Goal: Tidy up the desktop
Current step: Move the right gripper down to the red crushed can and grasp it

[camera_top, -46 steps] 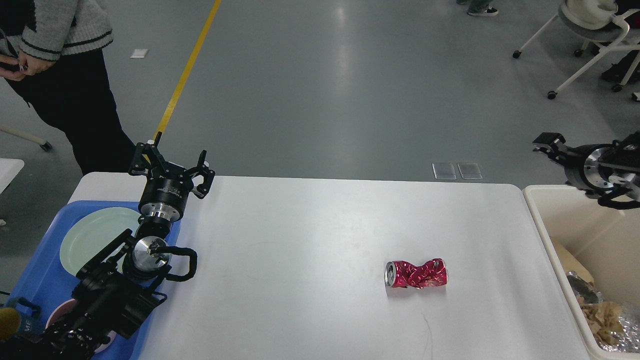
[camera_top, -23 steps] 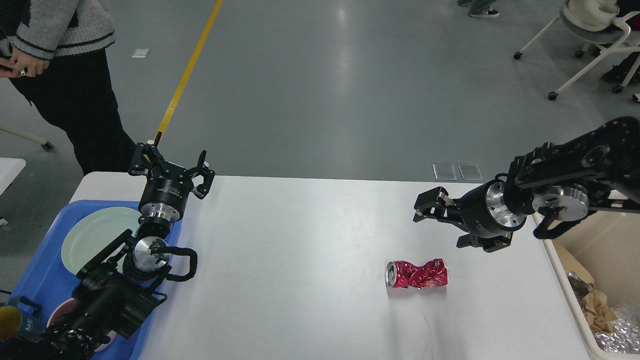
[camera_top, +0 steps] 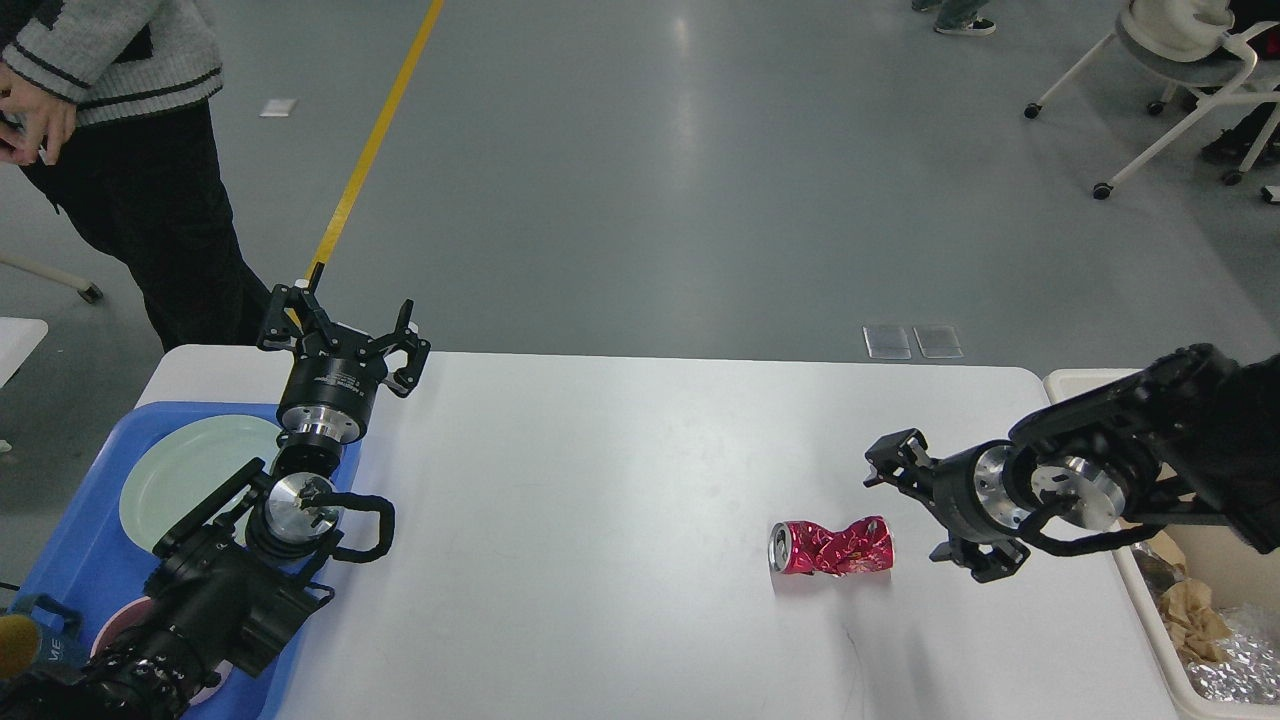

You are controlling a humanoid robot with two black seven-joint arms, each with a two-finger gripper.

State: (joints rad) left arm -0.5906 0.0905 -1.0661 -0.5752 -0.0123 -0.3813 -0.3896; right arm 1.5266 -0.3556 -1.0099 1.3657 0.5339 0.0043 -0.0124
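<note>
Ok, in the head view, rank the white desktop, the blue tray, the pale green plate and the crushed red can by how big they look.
Largest to smallest:
1. Desktop
2. Blue tray, partly hidden by the left arm and cut by the view's edge
3. Pale green plate, also partly hidden
4. Crushed red can

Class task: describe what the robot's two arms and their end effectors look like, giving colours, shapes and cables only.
Both arms are black, built from chunky jointed segments with polished silver metal rings at the wrists and looping black cables. The left end effector and the right end effector are black two-finger claws on round black bases.
</note>
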